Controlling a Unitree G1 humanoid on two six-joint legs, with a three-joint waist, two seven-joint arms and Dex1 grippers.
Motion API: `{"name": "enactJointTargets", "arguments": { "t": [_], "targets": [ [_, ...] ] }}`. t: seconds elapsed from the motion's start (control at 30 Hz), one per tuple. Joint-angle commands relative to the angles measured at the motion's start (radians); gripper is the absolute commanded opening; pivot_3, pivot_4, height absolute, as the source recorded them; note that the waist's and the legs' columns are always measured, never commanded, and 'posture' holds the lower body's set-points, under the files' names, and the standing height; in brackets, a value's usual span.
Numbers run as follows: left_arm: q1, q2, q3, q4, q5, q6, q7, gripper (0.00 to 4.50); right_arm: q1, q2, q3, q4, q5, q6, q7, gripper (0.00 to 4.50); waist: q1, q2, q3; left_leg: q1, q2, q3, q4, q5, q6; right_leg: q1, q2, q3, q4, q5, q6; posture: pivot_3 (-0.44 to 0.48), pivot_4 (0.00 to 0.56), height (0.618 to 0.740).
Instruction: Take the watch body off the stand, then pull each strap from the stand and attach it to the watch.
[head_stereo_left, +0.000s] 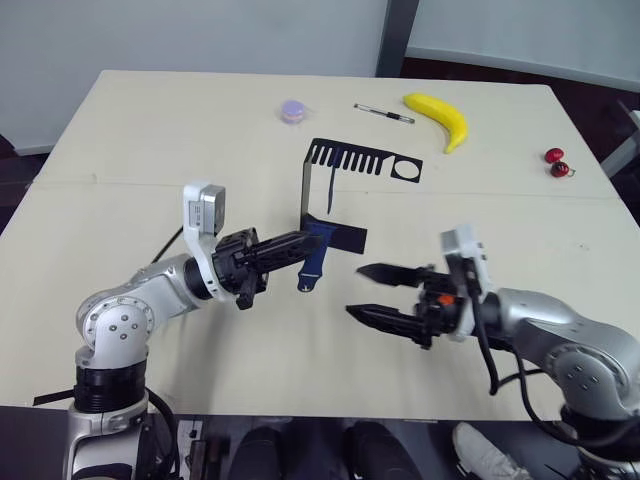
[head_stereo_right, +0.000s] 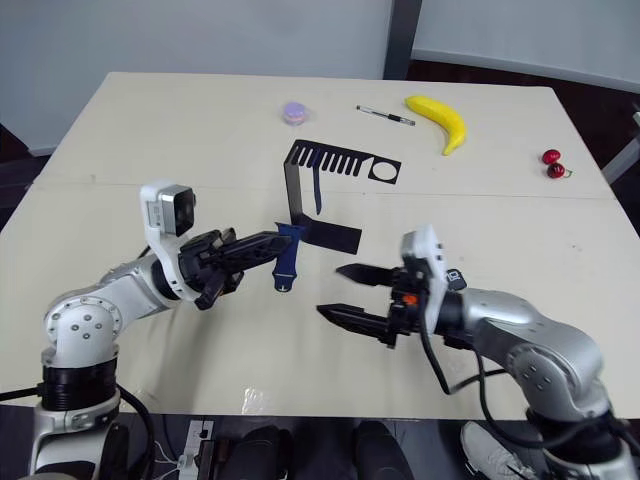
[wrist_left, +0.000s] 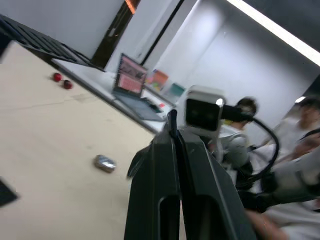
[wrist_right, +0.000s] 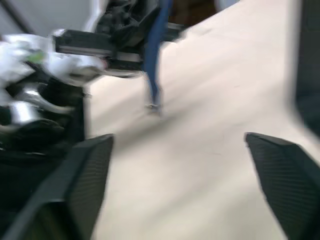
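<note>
Navy strap (head_stereo_left: 314, 262) hangs limp from pinched left tool (head_stereo_left: 306, 240), prob. buckle-end down.

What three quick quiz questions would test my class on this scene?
1. True or false: the right gripper is shut.
2. Which gripper holds the blue strap? A. left B. right
3. Fill in: the yellow fruit on the table beyond the stand is a ____.
Key: 1 false, it is open; 2 A, the left gripper; 3 banana.
</note>
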Motion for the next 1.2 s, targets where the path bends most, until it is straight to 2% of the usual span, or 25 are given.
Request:
{"name": "enactJointTargets", "arguments": {
  "t": [0.03,0.13,0.3,0.47,0.57,0.7,0.77,0.9,1.0,1.2],
  "targets": [
    [0.032,0.057,0.023,-0.029,0.101,-0.108,-0.062,0.00,0.137,-0.027,-0.132,0.022,-0.174,-0.199,0.055,4.42,0.002,0.000,0.000,0.000,0.000,0.001,0.000,0.000,0.000,0.000,0.000,0.001,0.000,0.000,0.000,0.000,0.150,0.740],
    [0.068,0.104,0.053,-0.008,0.170,-0.189,-0.099,0.00,0.293,0.014,-0.255,0.102,-0.300,-0.361,0.033,4.42,0.003,0.000,0.000,0.001,0.000,0.002,0.000,0.000,0.000,0.000,0.001,0.002,0.000,0.000,0.000,0.000,0.150,0.740],
    [0.160,0.180,0.132,0.069,0.273,-0.302,-0.146,0.00,0.476,0.108,-0.410,0.231,-0.412,-0.555,0.003,4.42,0.000,0.000,0.000,0.003,0.000,0.003,-0.001,0.000,0.000,0.000,0.001,0.005,0.001,0.000,0.000,0.000,0.150,0.740],
    [0.251,0.216,0.208,0.092,0.308,-0.341,-0.141,0.00,0.577,0.177,-0.521,0.293,-0.424,-0.603,-0.036,4.42,-0.001,0.000,0.000,0.006,0.001,0.005,-0.003,0.000,0.000,0.000,0.001,0.007,0.002,0.000,0.000,0.000,0.150,0.740],
    [0.264,0.214,0.220,0.072,0.303,-0.340,-0.130,0.00,0.589,0.207,-0.544,0.299,-0.416,-0.596,-0.066,4.42,0.001,0.000,0.000,0.006,0.000,0.005,-0.004,0.000,0.000,0.000,0.000,0.007,0.002,0.000,0.000,0.000,0.150,0.740],
    [0.238,0.193,0.197,0.049,0.323,-0.364,-0.102,0.00,0.543,0.210,-0.500,0.256,-0.402,-0.544,-0.093,4.42,0.002,0.000,0.000,0.006,0.000,0.005,-0.004,0.000,-0.001,0.000,0.000,0.007,0.002,0.000,0.000,0.000,0.150,0.740],
    [0.206,0.188,0.165,0.024,0.322,-0.357,-0.098,0.00,0.468,0.197,-0.472,0.219,-0.363,-0.453,-0.139,4.42,0.000,0.000,0.000,0.006,0.000,0.005,-0.004,0.000,-0.001,0.000,0.000,0.007,0.003,0.000,0.000,0.000,0.150,0.740],
    [0.134,0.203,0.048,-0.018,0.376,-0.372,-0.137,0.00,0.368,0.165,-0.372,0.127,-0.366,-0.265,-0.224,4.42,-0.001,0.001,-0.001,0.006,0.000,0.006,-0.002,0.001,-0.001,-0.001,0.001,0.008,0.007,0.000,0.000,0.000,0.150,0.740],
    [0.064,0.181,-0.027,-0.031,0.386,-0.372,-0.157,0.00,0.311,0.158,-0.284,0.071,-0.349,-0.162,-0.254,4.42,0.003,0.001,-0.001,0.006,0.001,0.005,-0.003,0.001,-0.001,-0.001,0.002,0.008,0.010,0.000,0.000,0.000,0.150,0.740],
    [-0.016,0.121,-0.134,-0.065,0.360,-0.344,-0.199,0.00,0.197,0.151,-0.156,0.118,-0.382,-0.053,-0.278,4.42,0.001,0.001,-0.001,0.003,0.000,0.005,0.000,0.001,-0.001,-0.002,0.001,0.008,0.011,0.000,0.001,0.000,0.150,0.740]
  ]
}}
